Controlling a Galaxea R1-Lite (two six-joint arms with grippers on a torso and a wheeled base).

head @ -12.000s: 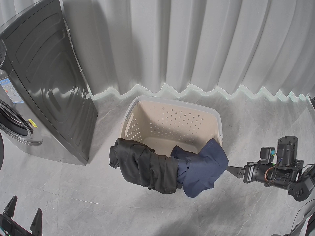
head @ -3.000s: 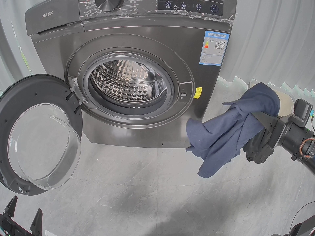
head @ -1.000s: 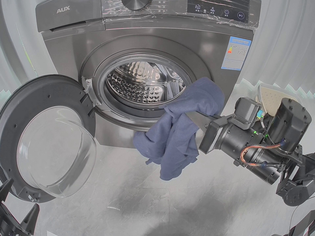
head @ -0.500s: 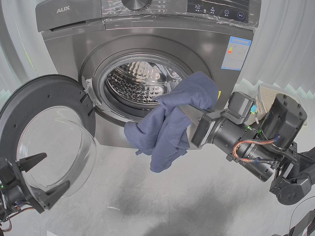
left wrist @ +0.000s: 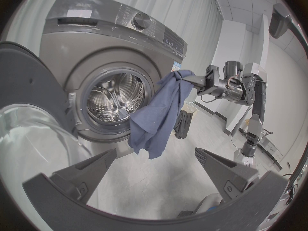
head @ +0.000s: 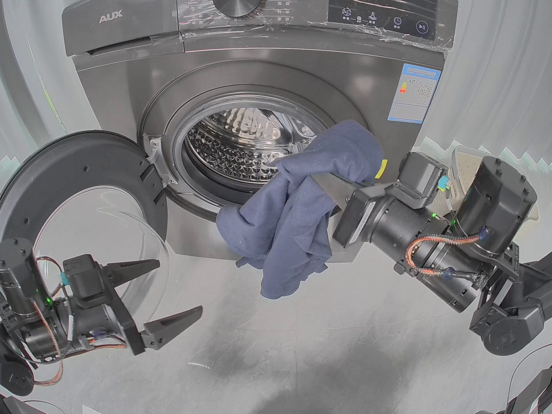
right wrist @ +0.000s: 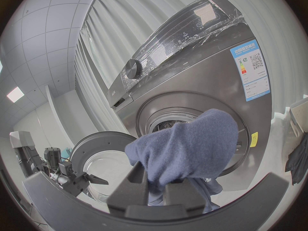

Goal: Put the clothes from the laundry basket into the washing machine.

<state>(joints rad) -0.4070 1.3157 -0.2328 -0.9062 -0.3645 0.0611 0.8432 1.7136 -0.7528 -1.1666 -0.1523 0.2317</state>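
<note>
The blue garment [head: 299, 214] is being gripped at its top fold by the right gripper [right wrist: 157, 182], whose fingers are being kept clenched on the cloth. It is being held in the air before the right side of the washing machine's [head: 115, 81] round opening, outside the drum [head: 247, 139], with its loose end being left to hang clear of the floor. The door [head: 75, 162] stands wide open on the left. Low in front of that door, the left gripper [head: 179, 287] is being held with its jaws spread wide and nothing between them. Beyond the right arm, beside the machine, a dark garment [left wrist: 183, 124] hangs over the edge of the laundry basket [head: 471, 168].
</note>
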